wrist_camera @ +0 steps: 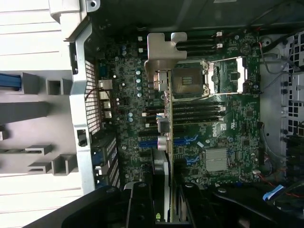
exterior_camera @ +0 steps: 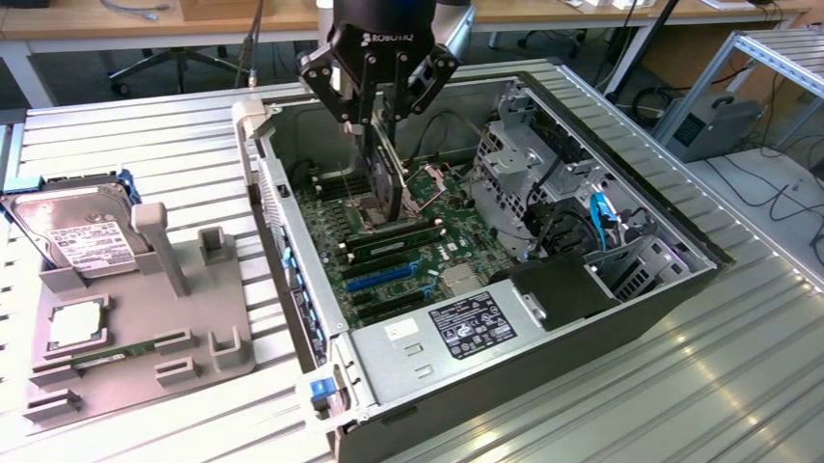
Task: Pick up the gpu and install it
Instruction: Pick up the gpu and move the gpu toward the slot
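Silver-grey casing of a labelled power supply (exterior_camera: 470, 323) fills the near end of the open grey metal computer case (exterior_camera: 566, 357) in the exterior view. On that view's left, a grey plastic holder tray (exterior_camera: 129, 381) carries a silver hard drive with white label (exterior_camera: 77, 241). Farther in, the black two-fingered gripper (exterior_camera: 376, 118) is clenched on the thin black gpu (exterior_camera: 382, 178), held upright on edge low over the green motherboard (exterior_camera: 451, 217). The wrist view adds the card's silver bracket (wrist_camera: 159, 52), the square processor socket (wrist_camera: 187, 80) beside it, and fingers (wrist_camera: 137, 204) flanking the card.
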Motion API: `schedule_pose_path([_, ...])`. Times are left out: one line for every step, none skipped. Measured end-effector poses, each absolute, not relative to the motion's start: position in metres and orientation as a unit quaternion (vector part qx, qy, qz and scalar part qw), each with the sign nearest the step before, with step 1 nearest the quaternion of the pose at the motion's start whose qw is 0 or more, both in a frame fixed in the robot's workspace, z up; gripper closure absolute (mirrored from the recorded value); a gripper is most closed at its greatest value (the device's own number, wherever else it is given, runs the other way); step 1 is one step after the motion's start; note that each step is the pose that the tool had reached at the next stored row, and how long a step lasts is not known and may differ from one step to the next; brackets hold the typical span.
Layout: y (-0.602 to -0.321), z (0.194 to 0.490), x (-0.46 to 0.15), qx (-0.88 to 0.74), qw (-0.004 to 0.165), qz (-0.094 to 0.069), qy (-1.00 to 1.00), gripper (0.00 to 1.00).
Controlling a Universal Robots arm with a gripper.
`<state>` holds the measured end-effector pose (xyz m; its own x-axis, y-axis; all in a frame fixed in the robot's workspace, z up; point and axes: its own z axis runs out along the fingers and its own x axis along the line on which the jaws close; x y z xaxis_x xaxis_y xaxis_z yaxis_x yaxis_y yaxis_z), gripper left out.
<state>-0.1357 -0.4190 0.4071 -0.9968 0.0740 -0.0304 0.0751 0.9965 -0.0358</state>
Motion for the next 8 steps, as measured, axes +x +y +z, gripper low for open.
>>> schedule_pose_path([-0.4190, 0.4069, -0.1347, 0.037, 0.015, -0.019, 0.999, 0.73])
schedule_pose_path([-0.4190, 0.4068, -0.1336, 0.037, 0.015, -0.019, 0.999, 0.73])
schedule_pose_path([-0.4190, 0.4067, -0.1328, 0.037, 0.015, -0.019, 0.999, 0.73])
schedule_pose_path([-0.4190, 0.4065, -0.1317, 0.037, 0.015, -0.019, 0.999, 0.73])
schedule_pose_path([-0.4190, 0.4064, -0.1307, 0.037, 0.015, -0.019, 0.999, 0.73])
schedule_pose_path([-0.4190, 0.4063, -0.1298, 0.037, 0.015, -0.019, 0.999, 0.73])
schedule_pose_path([-0.4190, 0.4061, -0.1287, 0.037, 0.015, -0.019, 0.999, 0.73])
schedule_pose_path([-0.4190, 0.4060, -0.1278, 0.037, 0.015, -0.019, 0.999, 0.73])
